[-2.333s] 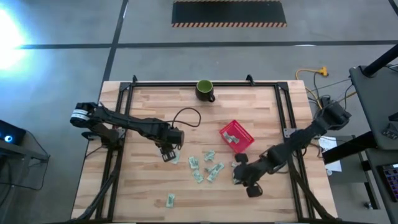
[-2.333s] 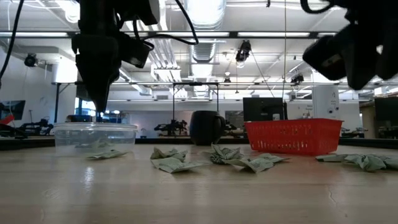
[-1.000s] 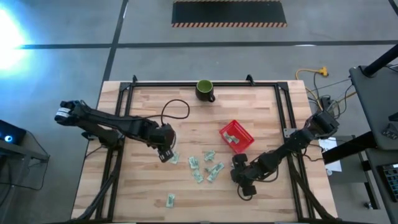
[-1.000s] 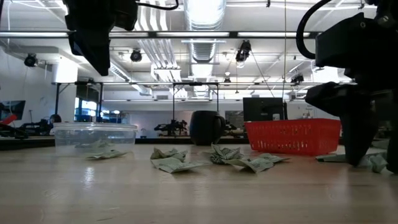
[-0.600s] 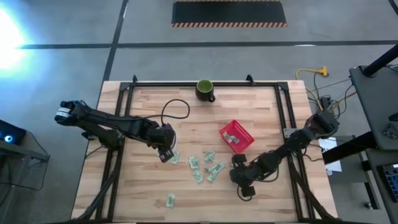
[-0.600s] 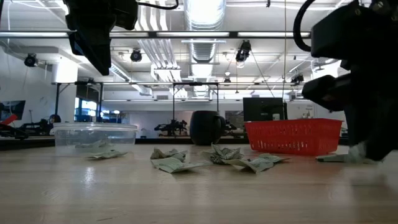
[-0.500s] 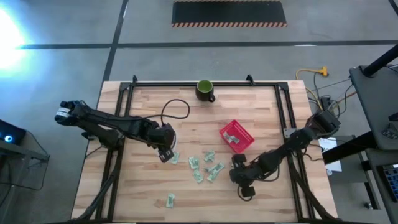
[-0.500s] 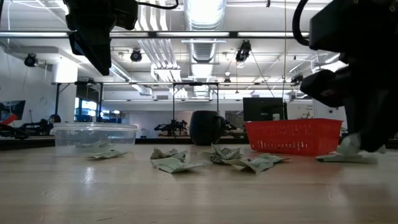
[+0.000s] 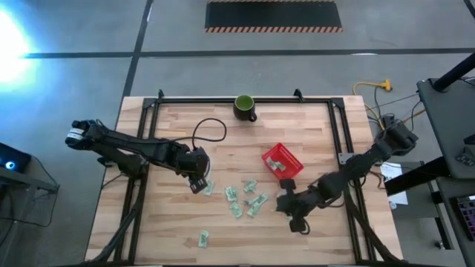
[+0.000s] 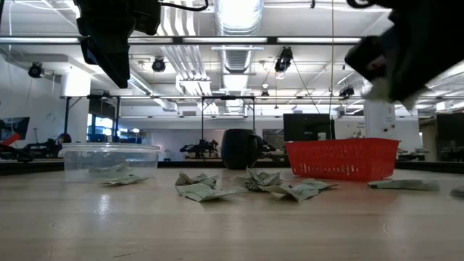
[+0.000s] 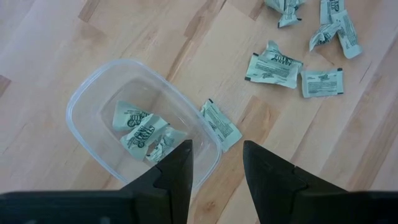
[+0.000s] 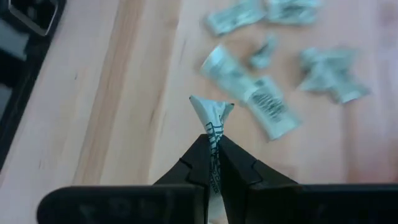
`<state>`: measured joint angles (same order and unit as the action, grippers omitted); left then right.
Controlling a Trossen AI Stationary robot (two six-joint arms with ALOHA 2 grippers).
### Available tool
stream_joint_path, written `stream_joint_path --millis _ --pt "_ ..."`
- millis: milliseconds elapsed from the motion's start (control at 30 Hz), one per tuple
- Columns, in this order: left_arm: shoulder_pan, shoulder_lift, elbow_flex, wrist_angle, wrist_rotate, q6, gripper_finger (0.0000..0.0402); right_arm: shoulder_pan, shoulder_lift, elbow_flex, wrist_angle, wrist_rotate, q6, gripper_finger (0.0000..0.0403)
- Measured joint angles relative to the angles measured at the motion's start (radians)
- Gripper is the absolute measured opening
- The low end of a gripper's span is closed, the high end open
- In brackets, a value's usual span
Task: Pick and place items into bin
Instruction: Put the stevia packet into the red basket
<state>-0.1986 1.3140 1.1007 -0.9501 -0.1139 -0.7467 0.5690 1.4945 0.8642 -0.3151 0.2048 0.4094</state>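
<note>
Wooden table (image 9: 171,215) carries a dark green mug (image 9: 244,107) at the far edge and a red basket (image 9: 282,162) right of centre, with a packet or two apparently lying in it, hard to tell from above. Loose pale green-and-white packets (image 9: 245,199) are scattered in the middle of the table, one stray packet (image 9: 203,238) lying apart near the front edge. A clear plastic tub (image 11: 140,134) sits under the left arm; three or so packets (image 11: 142,131) lie inside it, and another packet (image 11: 220,124) lies flat on the wood just beside its rim. In the low view the tub (image 10: 110,162), mug (image 10: 241,148) and basket (image 10: 341,159) stand in a row beyond the scattered packets, nothing blocking them.

Left gripper (image 11: 215,163) hangs above the tub's near rim, fingers parted with a clear gap, nothing between them. Right gripper (image 12: 213,152) is raised off the table, front right of the packet pile and just in front of the basket (image 9: 286,202); its jaws are pinched together on one crinkled packet (image 12: 212,116), which sticks up past the fingertips. Below it, more packets (image 12: 261,99) lie on the wood.
</note>
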Motion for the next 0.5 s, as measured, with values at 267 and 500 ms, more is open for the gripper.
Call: stream_joint_path --millis 267,500 --pt "0.000 0.000 -0.001 0.005 -0.002 0.000 0.0123 -0.001 -0.112 0.000 -0.165 0.212 0.002 0.0013" --pt "-0.001 0.000 -0.002 0.036 -0.006 0.000 0.0123 -0.052 -0.147 -0.001 -0.361 0.348 0.063 0.0013"
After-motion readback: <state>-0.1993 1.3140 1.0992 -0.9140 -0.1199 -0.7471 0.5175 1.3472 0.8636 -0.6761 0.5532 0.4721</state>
